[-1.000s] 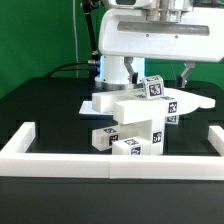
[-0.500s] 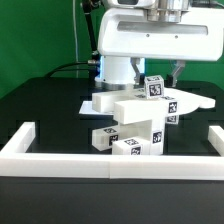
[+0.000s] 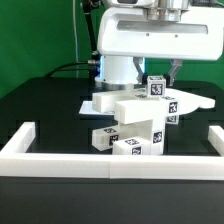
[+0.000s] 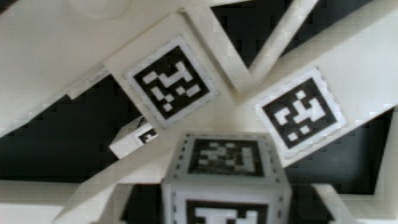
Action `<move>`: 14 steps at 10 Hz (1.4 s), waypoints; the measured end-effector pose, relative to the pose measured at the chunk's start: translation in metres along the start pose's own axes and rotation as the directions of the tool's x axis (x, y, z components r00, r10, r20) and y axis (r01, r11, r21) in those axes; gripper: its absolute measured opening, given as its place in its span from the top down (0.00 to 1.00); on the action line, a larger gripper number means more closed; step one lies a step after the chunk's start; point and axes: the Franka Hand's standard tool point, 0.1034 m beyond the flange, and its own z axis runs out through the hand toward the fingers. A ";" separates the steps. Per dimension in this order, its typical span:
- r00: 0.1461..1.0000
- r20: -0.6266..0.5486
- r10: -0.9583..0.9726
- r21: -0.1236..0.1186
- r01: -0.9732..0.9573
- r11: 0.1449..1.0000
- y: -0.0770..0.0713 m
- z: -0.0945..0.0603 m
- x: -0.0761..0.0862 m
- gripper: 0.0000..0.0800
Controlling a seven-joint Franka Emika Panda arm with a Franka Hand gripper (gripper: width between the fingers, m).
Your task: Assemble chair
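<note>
The white chair parts (image 3: 138, 118) sit piled and partly joined at the middle of the black table, with tags on several faces. One upright tagged block (image 3: 155, 87) sticks up at the top of the pile. My gripper (image 3: 157, 70) hangs just above it, one dark finger on each side, closed and holding it. In the wrist view the same block (image 4: 226, 185) lies between my fingers. Beyond it are two slanting white bars with large tags (image 4: 175, 82).
A white border wall (image 3: 110, 162) runs along the table's front, with short side pieces at the exterior view's left and right. The marker board (image 3: 203, 101) lies flat behind the pile. The arm's white base (image 3: 115, 70) stands at the back.
The finger on the exterior view's right has moved a little inward toward the upright block. The block at the top of the pile has turned and shifted a little to the right; the parts below have barely moved.
</note>
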 end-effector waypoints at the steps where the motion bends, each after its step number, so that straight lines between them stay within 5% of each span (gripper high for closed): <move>1: 0.999 0.000 0.034 0.000 -0.034 0.999 0.000 0.000 0.000 0.64; 4: 0.970 0.000 0.245 0.000 -0.245 0.970 0.000 0.000 0.000 0.64; 10: 0.776 0.002 0.630 0.001 -0.630 0.776 -0.001 0.000 0.000 0.64; 14: 0.515 0.010 0.857 0.007 -0.857 0.515 -0.003 0.001 0.000 0.64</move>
